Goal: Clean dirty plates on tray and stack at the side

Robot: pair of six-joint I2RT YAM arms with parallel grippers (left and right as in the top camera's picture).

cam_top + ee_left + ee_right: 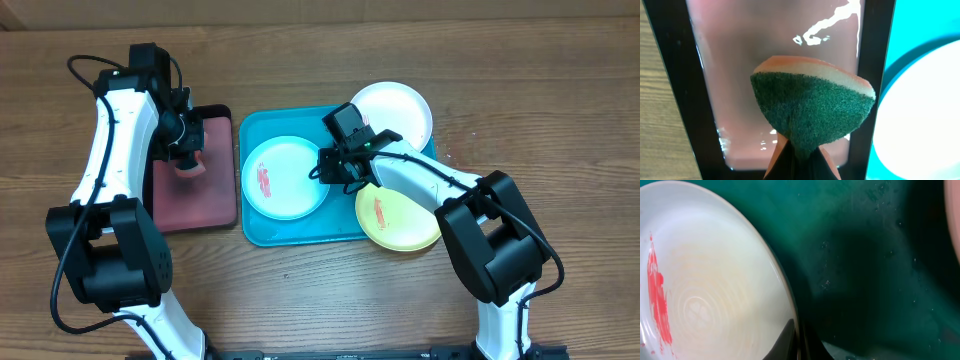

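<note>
Three plates (285,177) overhead; green-faced sponge (812,112) wrist-side.

Yellow plate (402,224) partly under the right arm (425,180) (white plate (402,112) too, behind the right gripper (335,168))

Brown wood-grain table (300,300), plank seams, soft even light

Smaller tray (200,212), sponge (812,110) over it, left of the tray (290,231); first plate (285,177) inside, second plate (395,110) over its far-right corner, third plate (400,220) near-right
</note>
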